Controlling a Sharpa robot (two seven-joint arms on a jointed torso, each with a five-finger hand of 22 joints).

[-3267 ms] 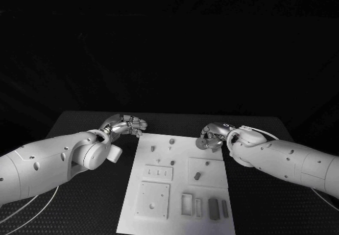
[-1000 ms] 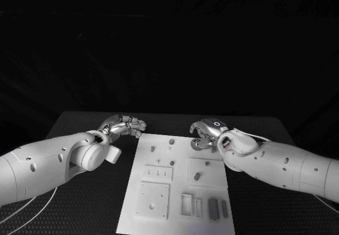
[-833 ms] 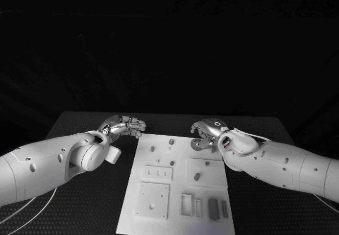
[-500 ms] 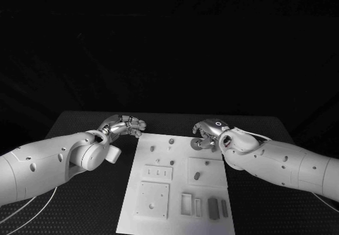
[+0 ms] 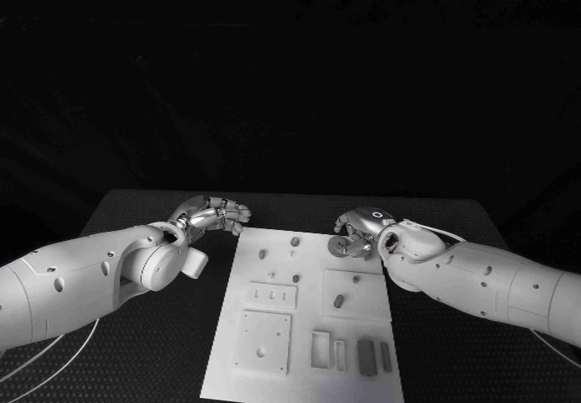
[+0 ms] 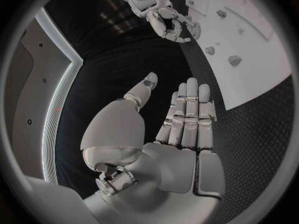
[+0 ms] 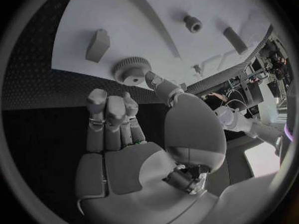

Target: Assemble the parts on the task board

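right hand at the task board far right corner, thumb touching the gear; firm grip: you cannot tell. left hand off-board, fingers apart, empty. your loose bars wait near; most assembly looks undone.

Your right hand has drifted back toward the board's far right corner after lifting and swinging inward a second ago. It now sits lower, just beside the gear, thumb tip touching the gear's rim in the right wrist view. The gear itself has shifted slightly away from the board's edge since the start.
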